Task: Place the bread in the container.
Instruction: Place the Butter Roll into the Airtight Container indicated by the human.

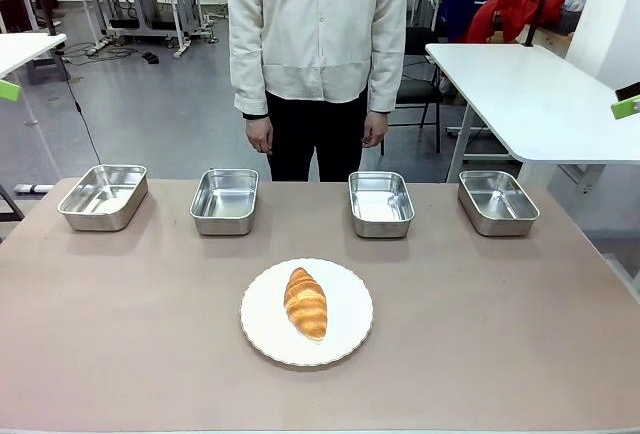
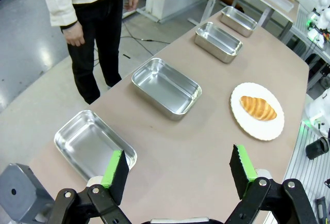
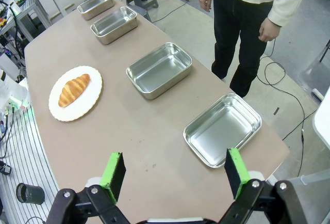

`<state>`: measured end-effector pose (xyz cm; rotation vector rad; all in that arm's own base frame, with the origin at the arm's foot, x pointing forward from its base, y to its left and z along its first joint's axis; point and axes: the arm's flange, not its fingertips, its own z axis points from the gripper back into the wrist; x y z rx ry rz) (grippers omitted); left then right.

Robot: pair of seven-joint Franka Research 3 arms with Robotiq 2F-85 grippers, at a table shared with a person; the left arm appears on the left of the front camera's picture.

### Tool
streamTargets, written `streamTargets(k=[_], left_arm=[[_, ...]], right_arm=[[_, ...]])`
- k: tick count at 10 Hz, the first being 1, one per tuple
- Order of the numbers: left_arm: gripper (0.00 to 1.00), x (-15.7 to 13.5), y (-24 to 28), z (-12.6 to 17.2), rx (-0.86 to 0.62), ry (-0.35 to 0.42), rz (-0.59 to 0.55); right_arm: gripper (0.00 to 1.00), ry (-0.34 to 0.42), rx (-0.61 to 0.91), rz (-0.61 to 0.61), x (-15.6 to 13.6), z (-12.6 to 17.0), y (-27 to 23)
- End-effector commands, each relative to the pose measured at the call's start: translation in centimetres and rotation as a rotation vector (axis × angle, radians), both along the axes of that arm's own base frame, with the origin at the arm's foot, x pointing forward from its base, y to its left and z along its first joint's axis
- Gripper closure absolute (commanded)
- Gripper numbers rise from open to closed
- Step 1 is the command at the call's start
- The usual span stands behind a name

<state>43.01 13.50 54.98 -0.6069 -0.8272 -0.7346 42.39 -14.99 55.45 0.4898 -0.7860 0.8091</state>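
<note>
The bread (image 1: 306, 302) is a golden-brown croissant lying on a round white plate (image 1: 345, 339) in the middle of the table, towards the near side. Behind it, several identical empty steel pans stand in a row: far left (image 1: 103, 196), left of centre (image 1: 225, 201), right of centre (image 1: 381, 204), far right (image 1: 498, 202). Nothing marks one of them as the container. My left gripper (image 2: 179, 172) hovers open high above the table's left end, with the bread (image 2: 258, 108) far off. My right gripper (image 3: 175, 172) hangs open above the right end, well away from the bread (image 3: 74, 90).
A person in a white shirt stands at the far edge, both hands (image 1: 260, 136) down at the sides. The brown tabletop (image 1: 120, 334) is bare around the plate. Another white table (image 1: 520, 94) stands beyond at the back right.
</note>
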Motion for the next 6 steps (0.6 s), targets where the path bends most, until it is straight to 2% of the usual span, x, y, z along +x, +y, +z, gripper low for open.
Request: streamTargets(k=[1, 6], left_arm=[[0.0, -0.05, 0.04, 0.15, -0.003, -0.006, -0.003], [0.0, -0.05, 0.04, 0.15, -0.003, -0.006, -0.003]], right_arm=[[0.0, -0.013, 0.009, 0.003, 0.06, 0.12, 0.1], [0.0, -0.013, 0.009, 0.003, 0.06, 0.12, 0.1]])
